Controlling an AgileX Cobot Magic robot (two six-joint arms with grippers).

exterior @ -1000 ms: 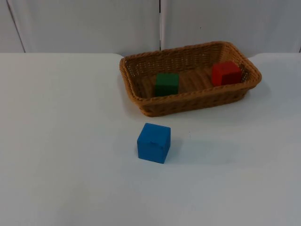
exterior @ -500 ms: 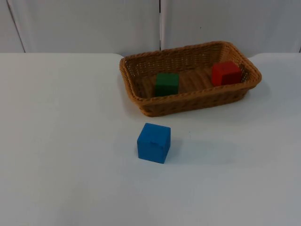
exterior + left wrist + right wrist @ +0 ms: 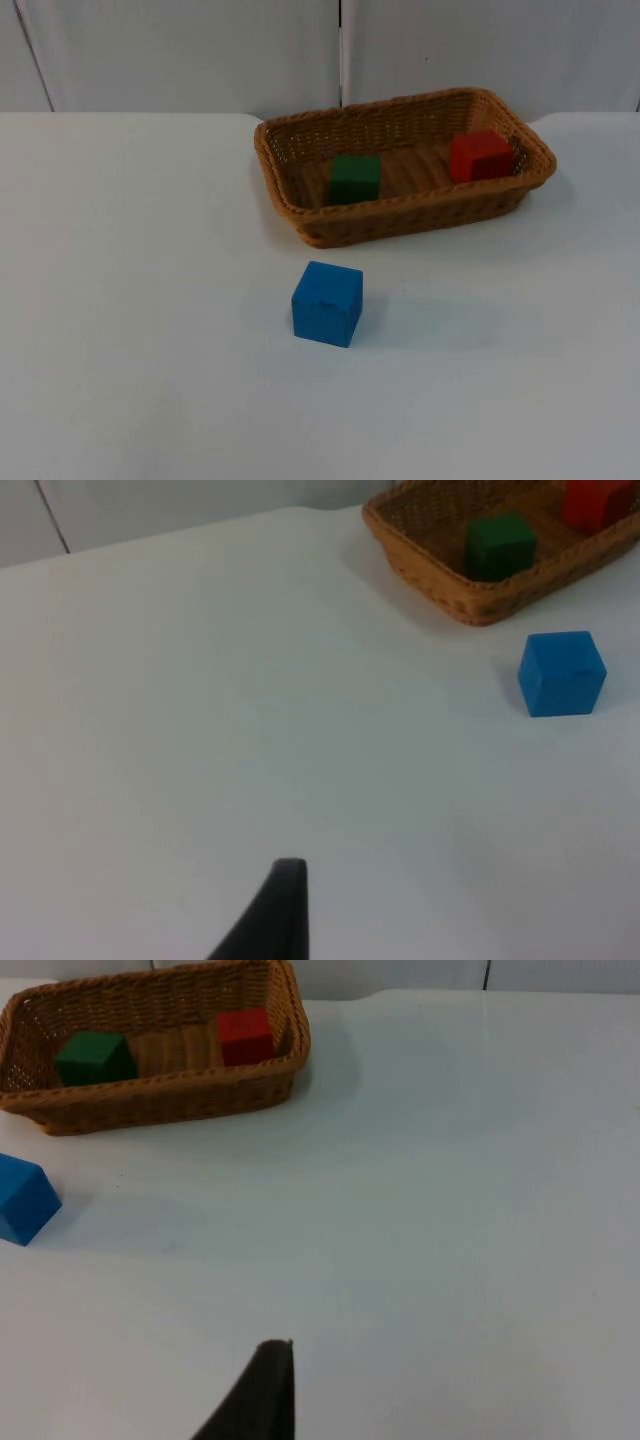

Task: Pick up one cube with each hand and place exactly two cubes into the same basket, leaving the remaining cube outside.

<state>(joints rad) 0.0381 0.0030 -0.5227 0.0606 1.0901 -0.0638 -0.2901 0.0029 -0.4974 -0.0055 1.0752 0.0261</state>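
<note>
White surface carried a basket near its far edge, holding 2 cubes, green and red; the blue cube sat outside, as required. Whether either tool was open or closed could not be told.

You have a white table top, matte and plain, ending at a grey partition wall with vertical seams.

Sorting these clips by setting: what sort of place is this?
Probably a robot test bench or lab: a bare white table against a grey partition wall, holding just a wicker basket and coloured cubes.
</note>
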